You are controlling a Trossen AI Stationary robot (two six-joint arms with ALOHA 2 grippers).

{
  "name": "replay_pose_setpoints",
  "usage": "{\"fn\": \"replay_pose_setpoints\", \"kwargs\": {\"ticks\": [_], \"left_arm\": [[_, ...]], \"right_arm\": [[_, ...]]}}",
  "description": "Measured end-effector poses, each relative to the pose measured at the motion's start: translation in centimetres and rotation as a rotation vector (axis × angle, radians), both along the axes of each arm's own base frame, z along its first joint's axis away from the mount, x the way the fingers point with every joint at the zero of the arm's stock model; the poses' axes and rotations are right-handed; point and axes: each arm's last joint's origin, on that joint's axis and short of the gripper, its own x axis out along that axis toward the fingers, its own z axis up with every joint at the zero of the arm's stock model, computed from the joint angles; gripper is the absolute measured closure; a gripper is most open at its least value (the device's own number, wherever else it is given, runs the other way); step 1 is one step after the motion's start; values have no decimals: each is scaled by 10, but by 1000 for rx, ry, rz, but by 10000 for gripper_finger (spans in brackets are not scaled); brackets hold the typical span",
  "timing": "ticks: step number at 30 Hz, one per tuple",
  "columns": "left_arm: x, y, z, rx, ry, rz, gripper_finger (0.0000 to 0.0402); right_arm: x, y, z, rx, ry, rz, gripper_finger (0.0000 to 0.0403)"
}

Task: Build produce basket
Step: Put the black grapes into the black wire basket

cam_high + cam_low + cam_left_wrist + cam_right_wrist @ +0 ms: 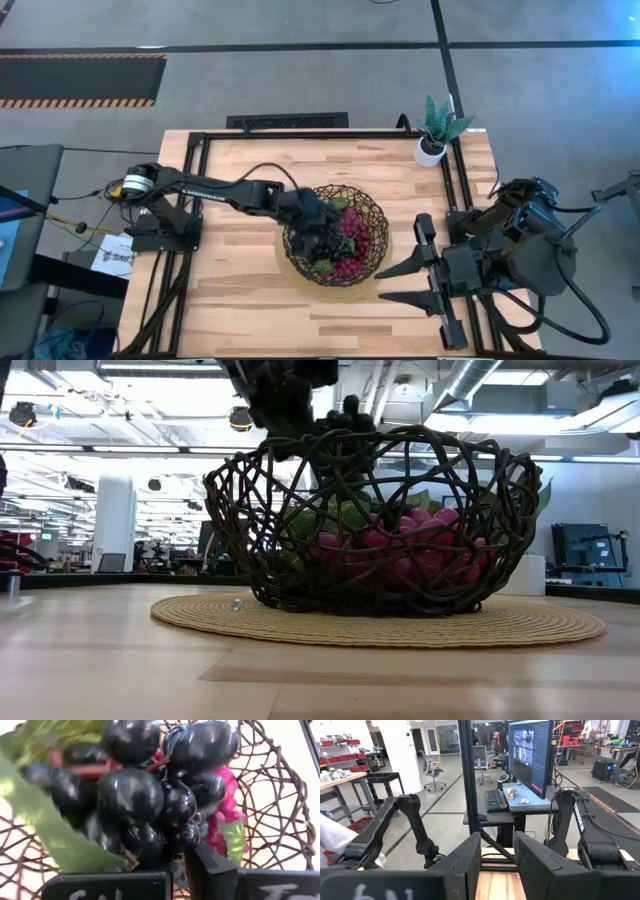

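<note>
The dark woven basket [372, 215] stands on its tan round base [520, 625] at the table's middle. Red grape bunches [352, 245] with green leaves lie inside it; they also show in the low view [400, 545]. My left gripper [312, 222] reaches from the table's left over the basket's left half and is shut on a dark purple grape bunch [135, 795], which is at rim height in the low view [345, 415]. My right gripper [412, 270] is open and empty over the table to the right of the basket. My left gripper pinches the dark grape bunch between its two fingers [210, 870], at the grapes nearest the wrist [165, 845]. It comes slanting down from the table's left. The bunch sits over the basket's inside at rim height, above the red grapes; whether it rests on them is hidden.
A small white pot with a green plant [435, 135] stands at the table's far right corner. A black frame rail [460, 200] runs along the table's edges. Bare wood shows on the near side of the basket [260, 310].
</note>
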Motion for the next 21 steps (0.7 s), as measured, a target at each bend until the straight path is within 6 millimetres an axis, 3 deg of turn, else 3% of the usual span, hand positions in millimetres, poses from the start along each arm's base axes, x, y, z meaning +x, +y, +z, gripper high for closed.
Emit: {"fn": "replay_pose_setpoints", "kwargs": {"ticks": [5,10,14,21], "left_arm": [[-22,8,5,-30,-83,1,401],[-36,15,-3,-211,-194,-23,401],[-45,15,-26,-246,-104,28,401],[-52,12,-33,-259,-9,37,401]], "right_arm": [[0,0,-1,-8,7,-1,274],[1,-1,-1,-16,7,-6,275],[2,-3,-2,-18,13,-12,275],[2,-2,-1,-15,11,-12,275]]}}
